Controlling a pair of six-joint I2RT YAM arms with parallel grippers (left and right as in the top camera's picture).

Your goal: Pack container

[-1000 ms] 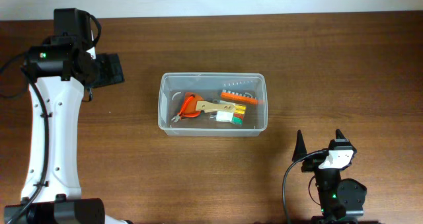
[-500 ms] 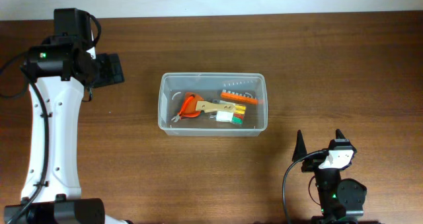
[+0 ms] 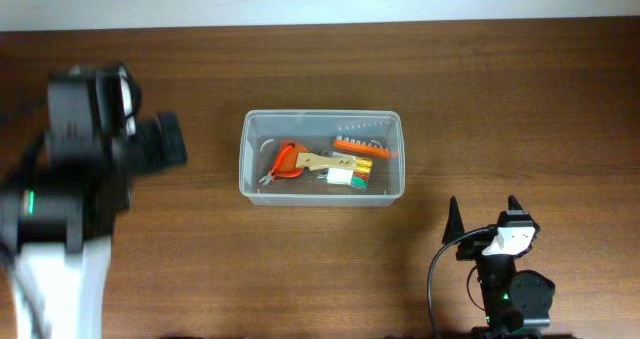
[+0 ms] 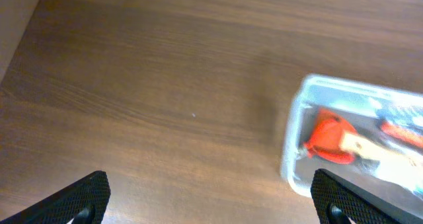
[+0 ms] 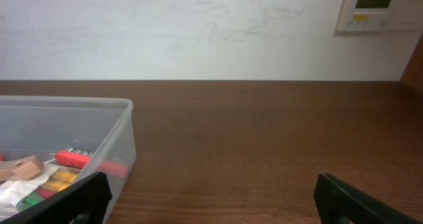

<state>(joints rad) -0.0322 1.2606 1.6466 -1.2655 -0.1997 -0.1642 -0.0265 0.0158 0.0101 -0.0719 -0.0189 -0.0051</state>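
Around: we see the blurred left arm [image 3: 70,179] by the left edge of the table [image 3: 500,79].
Container [image 3: 243,169]: clear, mid-table, holding orange pliers [image 3: 285,164] and coloured bits [image 3: 352,169].
Grippers: left gripper [image 4: 211,201], right gripper [image 5: 211,197], both spread wide.

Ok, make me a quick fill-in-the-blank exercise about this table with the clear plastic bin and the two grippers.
1. The orange-handled tool lies ____ the container.
2. The left gripper and the right gripper are both ____ and hold nothing.
3. The container has no ____ covering its top.
Missing words: inside; open; lid.
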